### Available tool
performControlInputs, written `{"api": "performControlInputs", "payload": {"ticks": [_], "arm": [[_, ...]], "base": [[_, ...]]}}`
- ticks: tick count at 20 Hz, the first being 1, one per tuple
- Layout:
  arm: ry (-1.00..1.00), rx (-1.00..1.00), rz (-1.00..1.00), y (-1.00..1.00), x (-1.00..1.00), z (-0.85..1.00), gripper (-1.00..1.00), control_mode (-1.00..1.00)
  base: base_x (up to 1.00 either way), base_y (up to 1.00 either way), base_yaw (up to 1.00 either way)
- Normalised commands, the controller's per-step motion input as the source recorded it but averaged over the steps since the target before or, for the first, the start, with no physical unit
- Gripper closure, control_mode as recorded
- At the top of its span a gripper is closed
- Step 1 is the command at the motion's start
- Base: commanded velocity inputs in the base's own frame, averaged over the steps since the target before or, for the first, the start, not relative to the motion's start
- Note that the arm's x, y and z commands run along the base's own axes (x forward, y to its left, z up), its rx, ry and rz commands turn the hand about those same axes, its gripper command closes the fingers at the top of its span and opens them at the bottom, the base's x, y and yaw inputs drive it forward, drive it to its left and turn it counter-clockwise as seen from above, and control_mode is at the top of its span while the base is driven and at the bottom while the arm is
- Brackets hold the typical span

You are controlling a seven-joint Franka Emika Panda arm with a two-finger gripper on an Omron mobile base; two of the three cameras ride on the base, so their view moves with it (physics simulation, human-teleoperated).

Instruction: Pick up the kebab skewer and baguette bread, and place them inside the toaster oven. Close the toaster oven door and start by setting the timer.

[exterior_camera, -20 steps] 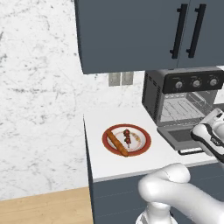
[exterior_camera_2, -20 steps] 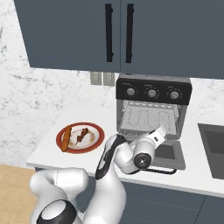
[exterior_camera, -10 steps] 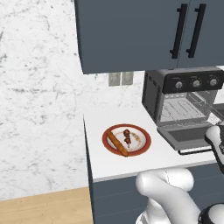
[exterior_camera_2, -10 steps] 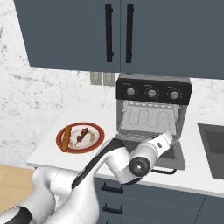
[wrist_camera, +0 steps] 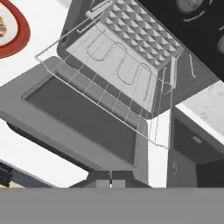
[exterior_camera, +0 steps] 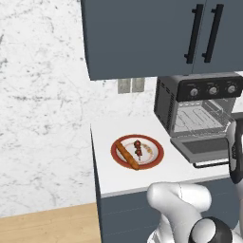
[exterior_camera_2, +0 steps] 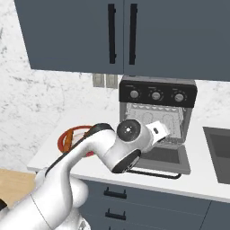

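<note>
Over the last second I have watched the arm swing from a low pose in front of the toaster oven (exterior_camera_2: pixel 157 121) to a raised one, so that the wrist now sits level with the open cavity in the right base view; in the left base view the forearm has shifted to the far right edge. The base has not moved: counter (exterior_camera: pixel 107 166), plate (exterior_camera: pixel 137 152) and oven hold the same places in both base views. The toaster oven door (exterior_camera: pixel 201 148) lies folded down flat on its bottom hinge, and the hand view looks straight over it at the wire rack (wrist_camera: pixel 109 83) inside. The kebab skewer (exterior_camera: pixel 138 148) and the baguette bread (exterior_camera: pixel 127 156) lie side by side on the red-rimmed plate, left of the oven, both untouched. I cannot tell whether the claw is spread or pressed together; its tips are lost at the bottom of the hand view, and nothing shows between them. I judge that the door-opening step is done and loading has not begun; the arm must next travel left to the plate.
</note>
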Motion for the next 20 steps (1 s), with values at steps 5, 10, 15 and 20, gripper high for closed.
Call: {"api": "performControlInputs", "payload": {"ticks": [5, 10, 15, 20], "arm": [[0.43, 0.01, -0.34, 1.0, -0.13, 0.02, 1.0, -1.0], [0.22, 0.05, -0.35, 0.97, -0.23, -0.08, 1.0, -1.0], [0.01, 0.17, -0.24, 0.93, -0.04, -0.05, 1.0, -1.0], [0.01, 0.18, -0.12, 0.94, 0.0, -0.11, -1.0, -1.0]], "base": [[0.0, 0.0, 0.0], [0.0, 0.0, 0.0], [0.0, 0.0, 0.0], [0.0, 0.0, 0.0]]}}
